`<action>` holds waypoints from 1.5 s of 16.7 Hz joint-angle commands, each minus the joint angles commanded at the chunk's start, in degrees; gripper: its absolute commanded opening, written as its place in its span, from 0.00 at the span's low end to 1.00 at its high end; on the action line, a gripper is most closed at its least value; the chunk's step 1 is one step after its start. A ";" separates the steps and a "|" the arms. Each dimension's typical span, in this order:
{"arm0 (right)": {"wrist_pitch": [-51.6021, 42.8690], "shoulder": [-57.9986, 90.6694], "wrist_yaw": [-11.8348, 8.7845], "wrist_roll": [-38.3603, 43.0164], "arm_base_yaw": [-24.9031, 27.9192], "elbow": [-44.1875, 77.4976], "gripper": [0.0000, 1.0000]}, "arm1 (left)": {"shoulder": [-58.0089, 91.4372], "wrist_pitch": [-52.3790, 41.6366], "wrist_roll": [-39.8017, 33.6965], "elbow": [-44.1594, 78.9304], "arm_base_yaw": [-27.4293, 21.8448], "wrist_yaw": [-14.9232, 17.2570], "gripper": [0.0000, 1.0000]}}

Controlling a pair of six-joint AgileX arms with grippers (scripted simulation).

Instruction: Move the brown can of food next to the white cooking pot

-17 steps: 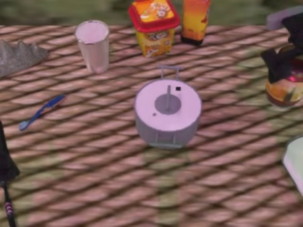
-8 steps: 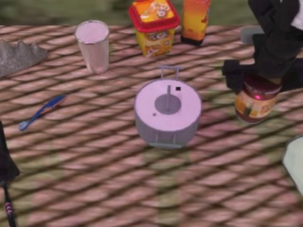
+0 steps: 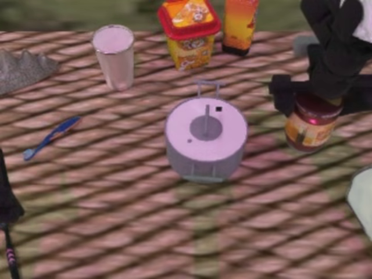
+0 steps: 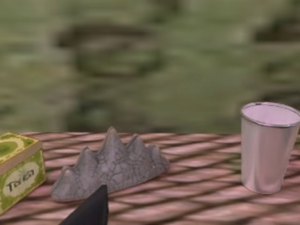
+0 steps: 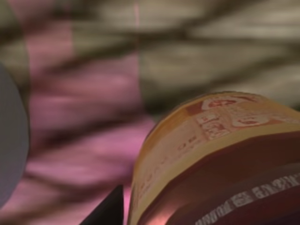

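Observation:
The brown can of food (image 3: 309, 127), dark with an orange-yellow label and a reddish top, hangs in my right gripper (image 3: 321, 97), which is shut on its upper part. It is just right of the white cooking pot (image 3: 206, 138), with a small gap of table between them. The pot is squat and round, with a flat lid, a grey knob and wire handles. In the right wrist view the can (image 5: 220, 154) fills the frame beside one dark fingertip (image 5: 107, 210), and the pot's grey wall (image 5: 10, 140) shows at the edge. My left arm (image 3: 7, 203) is parked at the table's lower left, its gripper open.
At the back stand a white-pink cup (image 3: 114, 55), a yellow tub with a red lid (image 3: 189, 32) and an orange bottle (image 3: 239, 23). A blue toothbrush (image 3: 51, 136) and a grey rock (image 3: 23, 70) lie at the left, by a green tea box (image 4: 18, 171). A pale object (image 3: 363, 197) sits at the right edge.
My right gripper has carried the brown can leftward from the table's right edge towards the pot, with only a small further shift in the last half second. The left arm has not moved.

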 joint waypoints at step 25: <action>8.66 3.56 0.16 -0.19 0.21 -4.91 1.00 | 0.00 0.00 0.00 0.00 0.00 0.00 1.00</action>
